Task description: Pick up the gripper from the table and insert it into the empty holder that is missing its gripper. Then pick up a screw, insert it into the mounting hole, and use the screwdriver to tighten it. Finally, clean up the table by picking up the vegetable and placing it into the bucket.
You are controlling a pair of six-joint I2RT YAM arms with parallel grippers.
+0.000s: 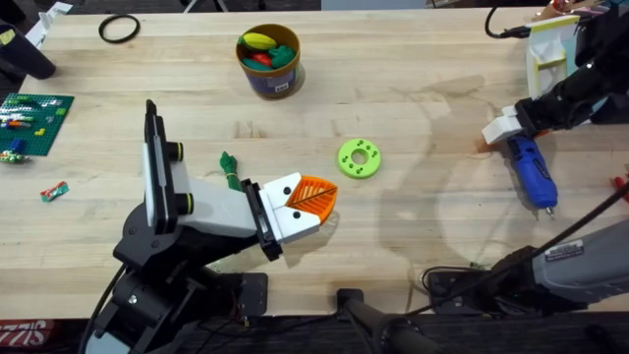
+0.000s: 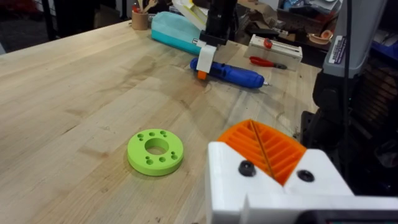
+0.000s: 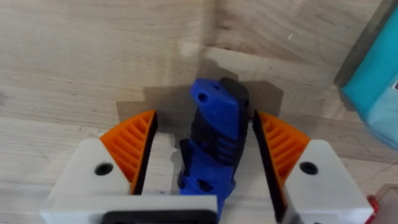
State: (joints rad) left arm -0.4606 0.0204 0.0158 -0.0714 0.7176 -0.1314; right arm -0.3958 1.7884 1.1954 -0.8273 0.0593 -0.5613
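Screwdriver, blue, lying flat on the desk at the right of the overhead frame; right hand is lowered over its handle, orange pads parted either side, not yet clamped.

Vegetable, small and green, lying left of centre, just beyond the left hand; not yet binned.

Bucket, upper centre, already holding coloured toy pieces.

Left hand: pads pressed together, empty, pointing toward the green ring with holes at centre.

Status: no loose gripper part, holder or screw can be made out with confidence; a white fixture at the upper right may be the holder. Judged position: screwdriver pickup in hand, so tightening and the vegetable clean-up remain.
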